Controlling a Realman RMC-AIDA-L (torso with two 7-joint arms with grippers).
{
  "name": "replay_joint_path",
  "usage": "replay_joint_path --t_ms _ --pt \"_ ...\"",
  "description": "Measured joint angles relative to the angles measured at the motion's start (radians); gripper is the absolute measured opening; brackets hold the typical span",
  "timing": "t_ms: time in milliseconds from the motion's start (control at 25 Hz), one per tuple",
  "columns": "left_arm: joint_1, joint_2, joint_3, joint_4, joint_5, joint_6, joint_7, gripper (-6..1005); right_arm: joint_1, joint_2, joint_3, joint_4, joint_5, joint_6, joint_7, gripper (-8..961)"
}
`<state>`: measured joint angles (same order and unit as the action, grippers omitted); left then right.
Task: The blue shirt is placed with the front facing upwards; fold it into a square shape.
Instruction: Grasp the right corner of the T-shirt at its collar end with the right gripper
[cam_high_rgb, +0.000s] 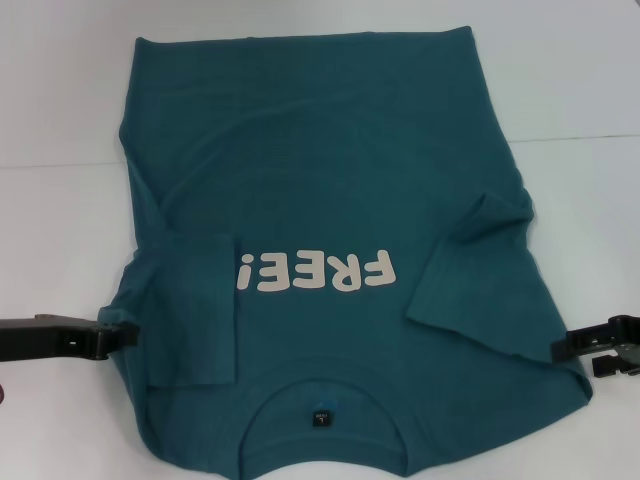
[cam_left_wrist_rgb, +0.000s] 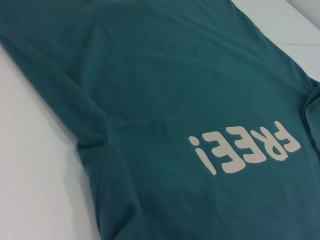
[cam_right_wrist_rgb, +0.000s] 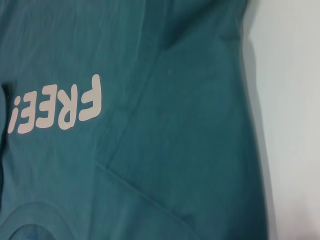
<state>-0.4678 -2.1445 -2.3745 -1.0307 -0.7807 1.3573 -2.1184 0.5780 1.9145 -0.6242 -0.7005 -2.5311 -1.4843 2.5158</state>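
Left gripper (cam_high_rgb: 118, 332) shut, right gripper (cam_high_rgb: 580, 345) open, at blue shirt (cam_high_rgb: 320, 180) edges, head view only.

Blue shirt (cam_high_rgb: 330, 180) lies on the table (cam_high_rgb: 60, 80), collar nearest robot, between both grippers

White lettering "FREE!" (cam_high_rgb: 313, 273) on chest of the blue shirt (cam_high_rgb: 320, 150), reading upside down in head view; neck label (cam_high_rgb: 320, 414) illegible.
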Motion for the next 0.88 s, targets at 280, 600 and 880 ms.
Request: replay_joint_path --t_ms 280,600,880 --pt "0.000 0.001 0.000 0.000 0.000 0.000 0.000 6 0.004 0.010 -0.019 0.011 0.001 0.025 0.002 840" --pt "0.000 0.002 0.000 0.000 0.000 0.000 0.000 7 0.021 0.029 -0.022 0.017 0.000 0.031 0.003 839" --pt "0.003 0.002 0.000 0.000 0.000 0.000 0.000 7 0.030 0.031 -0.032 0.037 -0.006 0.034 0.005 756"
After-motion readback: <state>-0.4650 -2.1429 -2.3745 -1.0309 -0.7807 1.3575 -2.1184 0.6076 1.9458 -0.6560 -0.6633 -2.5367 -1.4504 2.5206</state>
